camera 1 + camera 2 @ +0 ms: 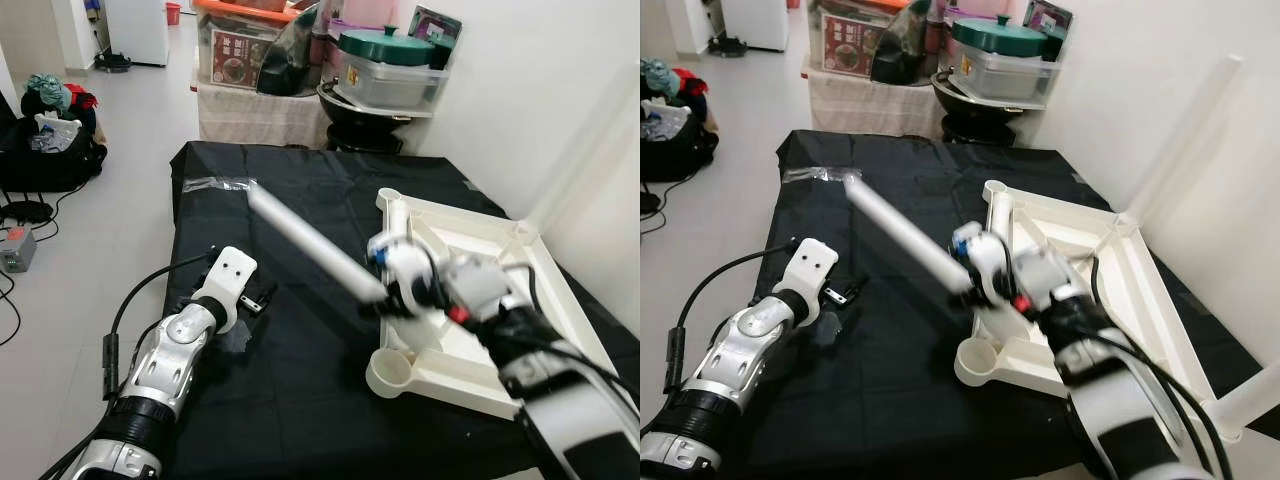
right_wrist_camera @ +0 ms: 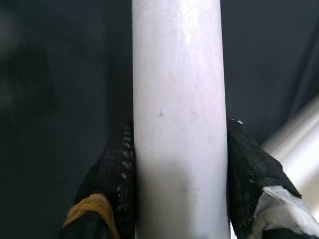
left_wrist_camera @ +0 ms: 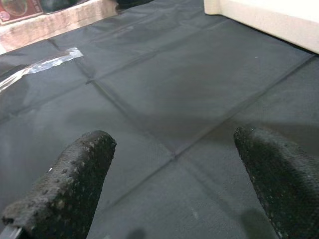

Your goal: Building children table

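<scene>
The left gripper [image 1: 258, 297] is hovering low over the black cloth [image 1: 280, 390], its fingers [image 3: 75, 184] spread wide apart and holding nothing. Further right, the white table leg [image 1: 305, 240] is slanting above the cloth, clamped near its lower end by the right gripper [image 2: 177, 174]. The upturned white tabletop [image 1: 480, 300] is lying on the cloth at the right, its corner socket [image 1: 392, 372] just below that gripper.

Head stereo pair looks forward and down over the black surface [image 1: 300, 380], sharing it. Wrist cameras sit close: left skims the surface, right faces the white tube [image 2: 177, 119].
</scene>
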Motion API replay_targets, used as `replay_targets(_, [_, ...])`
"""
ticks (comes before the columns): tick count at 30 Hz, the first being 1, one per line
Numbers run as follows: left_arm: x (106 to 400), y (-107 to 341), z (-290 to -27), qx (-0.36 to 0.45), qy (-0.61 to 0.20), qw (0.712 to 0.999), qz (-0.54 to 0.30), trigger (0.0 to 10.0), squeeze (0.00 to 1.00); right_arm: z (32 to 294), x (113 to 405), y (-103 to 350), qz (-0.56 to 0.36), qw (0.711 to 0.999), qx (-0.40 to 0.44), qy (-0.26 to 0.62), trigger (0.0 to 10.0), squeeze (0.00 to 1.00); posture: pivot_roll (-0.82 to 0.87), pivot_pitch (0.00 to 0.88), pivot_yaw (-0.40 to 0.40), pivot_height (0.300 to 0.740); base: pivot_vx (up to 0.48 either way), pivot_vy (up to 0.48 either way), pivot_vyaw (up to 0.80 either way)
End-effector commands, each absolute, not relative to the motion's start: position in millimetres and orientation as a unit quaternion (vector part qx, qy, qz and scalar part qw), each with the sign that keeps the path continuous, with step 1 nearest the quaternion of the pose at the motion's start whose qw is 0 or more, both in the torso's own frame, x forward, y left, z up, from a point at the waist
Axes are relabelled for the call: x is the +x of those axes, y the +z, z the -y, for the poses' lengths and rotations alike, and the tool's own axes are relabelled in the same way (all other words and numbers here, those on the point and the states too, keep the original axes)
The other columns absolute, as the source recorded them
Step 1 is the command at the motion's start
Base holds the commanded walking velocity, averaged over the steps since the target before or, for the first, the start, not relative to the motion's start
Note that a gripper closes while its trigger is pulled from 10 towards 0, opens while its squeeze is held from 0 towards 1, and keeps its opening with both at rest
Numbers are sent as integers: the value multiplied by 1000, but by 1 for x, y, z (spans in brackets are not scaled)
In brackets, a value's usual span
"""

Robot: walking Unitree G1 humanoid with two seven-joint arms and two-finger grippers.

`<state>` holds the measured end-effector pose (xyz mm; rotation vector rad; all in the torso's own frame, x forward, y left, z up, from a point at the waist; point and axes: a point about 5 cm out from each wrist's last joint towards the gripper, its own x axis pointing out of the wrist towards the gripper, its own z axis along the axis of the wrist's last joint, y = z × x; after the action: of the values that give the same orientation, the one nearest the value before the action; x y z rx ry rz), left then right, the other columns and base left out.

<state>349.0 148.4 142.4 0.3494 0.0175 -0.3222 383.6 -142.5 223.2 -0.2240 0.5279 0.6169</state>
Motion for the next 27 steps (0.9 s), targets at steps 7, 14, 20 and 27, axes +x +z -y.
replay_targets(7, [351, 145, -150, 163, -163, 973, -6, 10000, 0, 146, 384, 246, -83, 960, 14, 267, 0, 0, -33, 0, -153, 740, 0, 0, 0])
replay_targets(14, [346, 178, -131, -6, -257, 965, 54, 10000, 0, 137, 382, 236, 13, 964, 193, 185, 0, 0, -10, 0, -125, 740, 0, 0, 0])
replay_targets(20, [331, 197, -112, -82, -376, 919, 85, 10000, 0, 117, 379, 220, 26, 947, 285, 145, 0, 0, 4, 0, -111, 740, 0, 0, 0])
replay_targets(27, [320, 199, -99, -62, -482, 872, 61, 10000, 0, 84, 369, 200, 17, 942, 297, 156, 0, 0, 19, 0, -98, 740, 0, 0, 0])
